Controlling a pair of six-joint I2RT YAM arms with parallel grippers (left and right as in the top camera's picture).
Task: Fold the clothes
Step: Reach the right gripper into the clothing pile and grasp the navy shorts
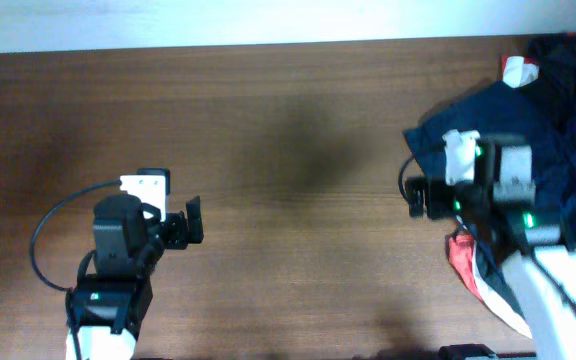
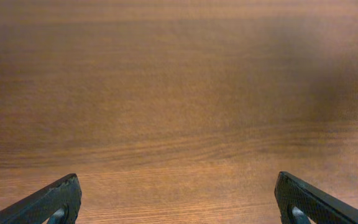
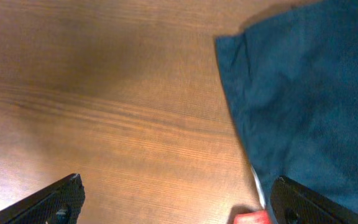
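Overhead, my left claw (image 1: 190, 222) sits low on the left of the bench (image 1: 298, 130), with bare wood around it. My right claw (image 1: 416, 197) is above the left edge of the shorts (image 1: 493, 110), which lie bunched at the bench's right side. A red and white cloth (image 1: 463, 257) lies just beside the right arm, and black garments (image 1: 573, 60) are heaped at the far right corner.

From the left wrist, I see both fingers (image 2: 51, 202) spread wide apart, with nothing but wood between them.

From the right wrist, the claw (image 3: 176, 205) is likewise spread wide and holds nothing. The shorts (image 3: 303, 93) fill the right half of the view. Their edge runs down between the fingers, nearer the right one, with a scrap of red (image 3: 252, 218) at the bottom.
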